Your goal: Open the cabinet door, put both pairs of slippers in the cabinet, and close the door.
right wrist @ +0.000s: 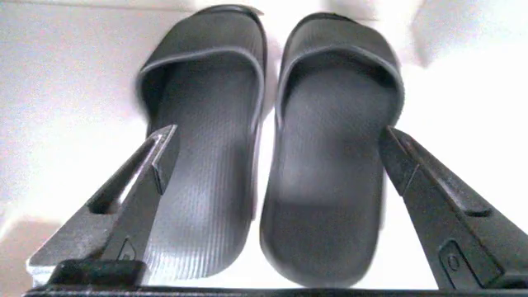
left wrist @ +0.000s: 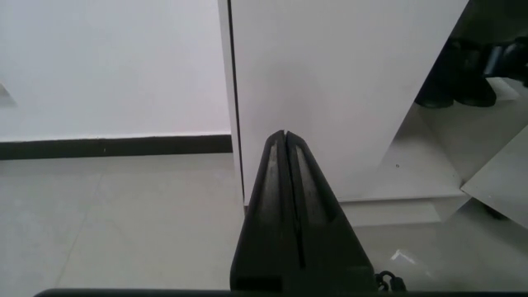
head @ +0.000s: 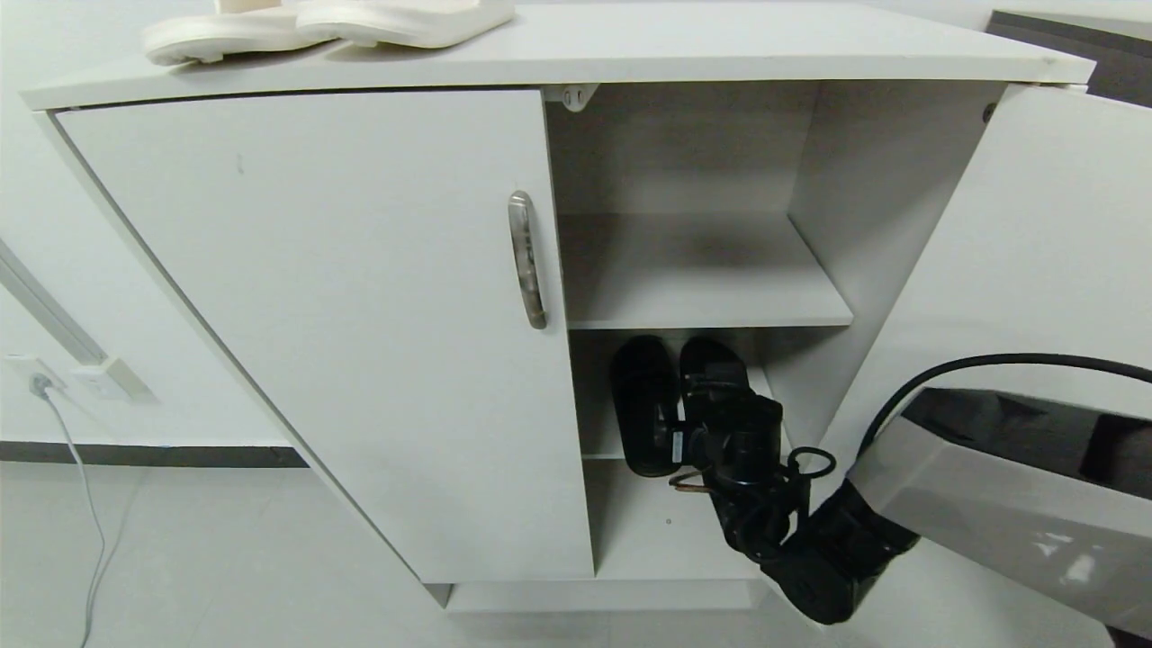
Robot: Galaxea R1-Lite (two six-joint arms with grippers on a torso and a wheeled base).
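The white cabinet [head: 558,54] has its right door [head: 1017,252] swung open and its left door [head: 315,315] closed. A pair of black slippers [head: 643,405] lies side by side on the lower inner shelf, toes pointing inward. My right gripper [head: 711,396] is at the slippers' heel end. It is open [right wrist: 279,136], with one finger [right wrist: 140,190] on each outer side of the black pair [right wrist: 330,173]. A pair of white slippers [head: 315,22] rests on the cabinet top at the left. My left gripper [left wrist: 285,136] is shut on nothing, low near the cabinet's bottom left corner.
The upper inner shelf [head: 702,279] and the cabinet floor [head: 657,531] are bare. A metal handle [head: 526,261] stands out from the closed door. A wall socket with a hanging cable [head: 36,382] is at the far left above tiled floor.
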